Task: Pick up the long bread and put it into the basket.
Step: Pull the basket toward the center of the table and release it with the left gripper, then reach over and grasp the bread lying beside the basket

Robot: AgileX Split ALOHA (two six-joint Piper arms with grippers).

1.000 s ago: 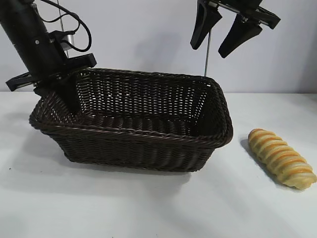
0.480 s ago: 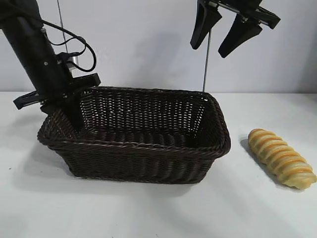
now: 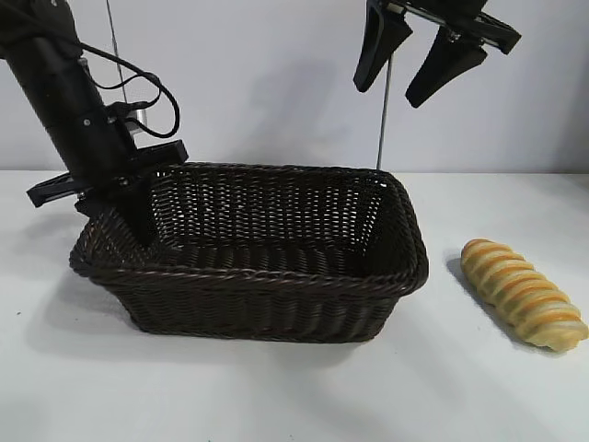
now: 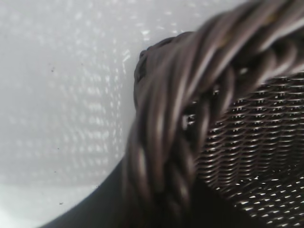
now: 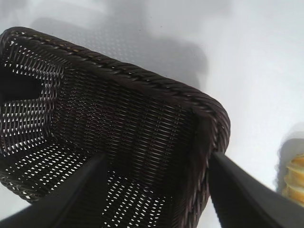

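exterior view: the long golden-yellow loaf with orange-brown spiral ridges (image 3: 524, 293) lies bare on the white tabletop (image 3: 276, 387), just right of the dark brown woven wicker basket (image 3: 258, 276), not touching it.
exterior, left gripper (image 3: 129, 204): down at the basket's left end, one finger inside the wall; whether it pinches the rim I cannot tell.
exterior, right gripper (image 3: 411, 66): high above the basket's right end, fingers spread, empty.
left wrist view: the thick braided rim (image 4: 190, 95) fills the view, glossy and stiff, with open weave below.
right wrist view: flared lattice walls (image 5: 118, 123); the loaf's end (image 5: 295, 180) peeks at the edge.
handling guess: likely light, and ridges should help grip; take it across the narrow middle.
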